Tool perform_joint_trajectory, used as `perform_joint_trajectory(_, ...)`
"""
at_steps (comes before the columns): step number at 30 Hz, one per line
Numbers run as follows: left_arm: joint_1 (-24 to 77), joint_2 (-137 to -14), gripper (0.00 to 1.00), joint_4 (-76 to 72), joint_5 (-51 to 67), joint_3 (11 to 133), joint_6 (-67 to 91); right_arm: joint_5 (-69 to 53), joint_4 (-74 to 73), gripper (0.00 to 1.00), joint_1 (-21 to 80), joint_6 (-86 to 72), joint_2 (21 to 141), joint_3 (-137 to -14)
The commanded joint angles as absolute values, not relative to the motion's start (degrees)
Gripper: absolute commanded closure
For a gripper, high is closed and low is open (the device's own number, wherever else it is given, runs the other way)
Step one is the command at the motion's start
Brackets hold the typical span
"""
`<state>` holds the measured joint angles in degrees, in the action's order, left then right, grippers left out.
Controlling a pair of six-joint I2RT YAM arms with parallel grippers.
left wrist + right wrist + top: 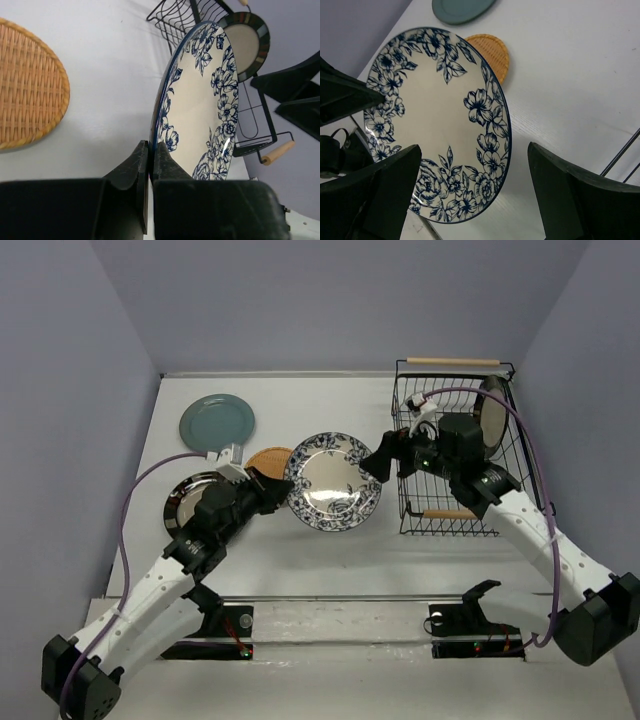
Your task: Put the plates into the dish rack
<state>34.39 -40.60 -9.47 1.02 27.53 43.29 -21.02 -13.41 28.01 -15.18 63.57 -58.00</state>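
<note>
My left gripper (278,485) is shut on the rim of the white plate with blue flowers (333,482) and holds it tilted above the table. The left wrist view shows it edge-on (200,100), the rim pinched between my left gripper's (150,145) jaws. My right gripper (380,462) is open beside the plate's right edge. In the right wrist view (474,147) the plate (435,115) shows between its fingers, untouched. The teal plate (217,421), the woven orange plate (268,460) and one striped plate (185,498) lie on the table. The other striped plate (492,412) stands in the dish rack (405,510).
The black wire rack stands at the right rear, with wooden handles at its far (453,362) and near (447,513) ends. The walls close in left, right and behind. The left arm lies partly over the striped plate on the table.
</note>
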Motion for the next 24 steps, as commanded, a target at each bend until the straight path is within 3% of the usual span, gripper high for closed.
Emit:
perform_joint_trajectory(1, 34.3, -36.5, 0.94, -14.8, 0.9, 33.6, 43.4, -22.6, -14.5, 0.07, 29.2, -13.1, 64.8, -61.0)
perform_joint_trajectory(7, 34.2, -34.6, 0.94, -16.0, 2.9, 34.5, 43.7, -22.5, -14.6, 0.07, 29.7, -13.1, 66.4, -60.9)
perform_joint_trajectory(13, 34.3, -34.2, 0.94, -18.7, 5.1, 35.2, 43.9, -36.4, -10.2, 0.24, 29.7, -15.0, 67.8, -59.8)
perform_joint_trajectory(16, 34.3, -33.8, 0.94, -19.5, 6.1, 36.0, 43.9, -40.5, -8.5, 0.26, 29.7, -16.3, 68.6, -59.1)
perform_joint_trajectory(18, 34.2, -33.7, 0.94, -19.3, 6.2, 37.1, 43.4, -41.9, -7.2, 0.36, 29.7, -17.5, 68.3, -58.7)
perform_joint_trajectory(19, 34.2, -33.6, 0.94, -19.1, 6.3, 37.8, 43.1, -42.4, -6.6, 0.48, 29.7, -17.8, 67.8, -58.4)
perform_joint_trajectory(21, 34.3, -33.4, 0.94, -18.6, 6.4, 38.3, 42.7, -43.6, -5.8, 0.59, 29.7, -18.8, 67.3, -58.4)
perform_joint_trajectory(22, 34.3, -33.2, 0.94, -18.6, 6.6, 38.5, 42.5, -44.6, -5.4, 0.72, 29.7, -19.1, 67.2, -58.6)
perform_joint_trajectory(24, 34.2, -32.4, 0.94, -18.8, 6.6, 38.5, 42.7, -45.6, -4.9, 0.78, 29.7, -19.9, 67.3, -59.1)
